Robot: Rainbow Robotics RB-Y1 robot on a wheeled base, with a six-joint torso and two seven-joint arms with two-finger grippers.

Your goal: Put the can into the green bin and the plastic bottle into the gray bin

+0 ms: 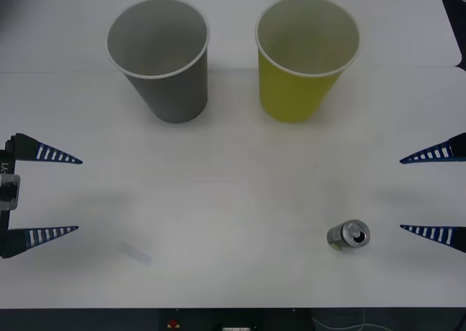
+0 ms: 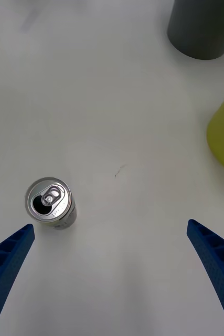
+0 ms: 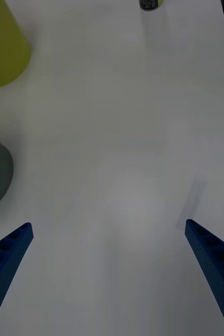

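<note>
The right gripper (image 1: 400, 194) hovers at the right edge of the counter (image 1: 233, 193), its jaws spread wide and holding nothing; its fingers (image 1: 429, 154) are blue wedges, ribbed with pale stripes and tapering to sharp tips. The left gripper (image 1: 79, 195) sits at the left edge in the same way, jaws wide and empty.

Just left of the right gripper's nearer finger stands the can (image 1: 349, 235), upright on the near right part of the counter. It is a small metal cylinder with a shiny silver top, a pull tab and an open mouth hole; the little of its side that can be seen is dark.

The counter is a smooth, matte white surface.

At the far side stand two large tapered paper cups, upright and apart. The green bin (image 1: 306, 62), yellow-green outside and white inside with a rolled white rim, is far beyond the can. The gray bin (image 1: 164, 62), to its left, has a matte gray wall, pale inside and the same rolled rim.
</note>
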